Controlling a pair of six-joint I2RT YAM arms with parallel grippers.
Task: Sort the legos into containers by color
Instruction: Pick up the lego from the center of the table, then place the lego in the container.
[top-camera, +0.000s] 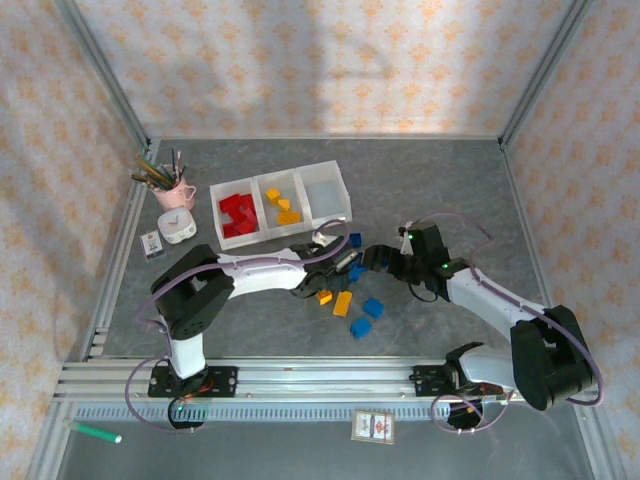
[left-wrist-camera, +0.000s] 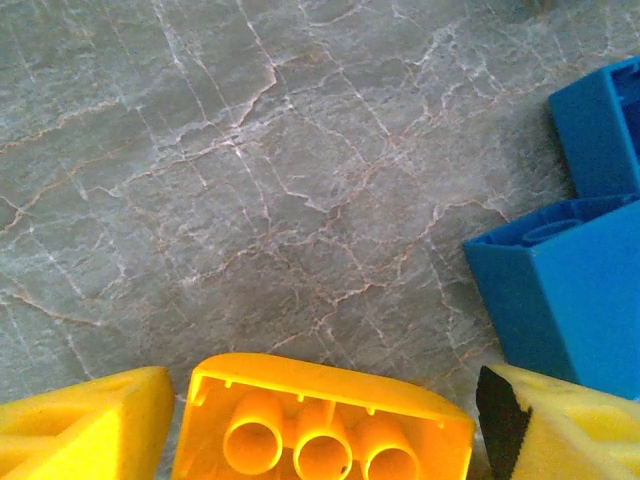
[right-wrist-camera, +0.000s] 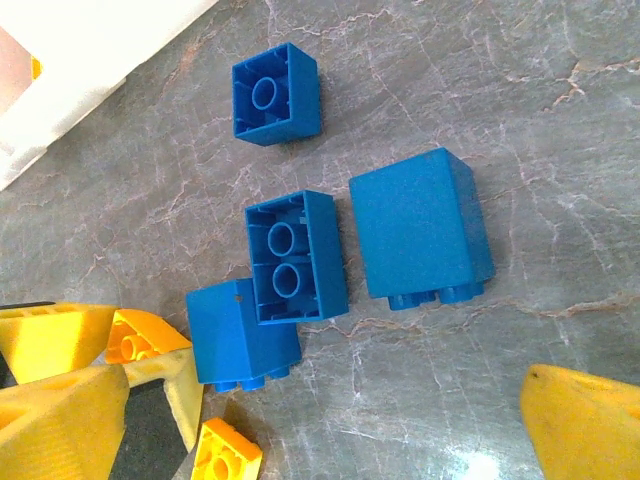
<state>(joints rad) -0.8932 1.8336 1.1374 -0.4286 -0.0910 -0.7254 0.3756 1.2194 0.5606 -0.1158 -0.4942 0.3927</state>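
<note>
The left arm (top-camera: 255, 272) is stretched low from its base at the near edge of the worktop (top-camera: 440, 180) toward the middle. The right arm (top-camera: 495, 298) is bent in from the near right corner, so that the two wrists are brought near each other at the worktop's centre.

The left claw (left-wrist-camera: 325, 395) is pointed down at the stone-patterned surface. It is still open and closing around a yellow brick (left-wrist-camera: 320, 430), which is laid on the worktop hollow side toward the camera with a finger (left-wrist-camera: 90, 425) close against each end.

The right claw (right-wrist-camera: 320, 400) is spread wide, and nothing is held in it. Below it a group of blue bricks (right-wrist-camera: 297, 258) is laid out on the worktop. Two of them are touching, a third is just beside them, and a fourth is set apart toward the corner of a bin. Two blue ones are also seen in the left wrist view, just right of the yellow brick between the fingers. Two loose yellow bricks (top-camera: 343, 303) are left toward the near edge, between the arms.

The three joined bins (top-camera: 325, 190) are placed toward the far left of the worktop. Red bricks (top-camera: 237, 215) are gathered in the left one and sorted yellow bricks (top-camera: 283, 205) in the middle one. A pink cup of pens (top-camera: 175, 190) is stood by the far left corner.

A small printed card (top-camera: 372, 425) is laid beyond the near rail; its print is too small to be read.
</note>
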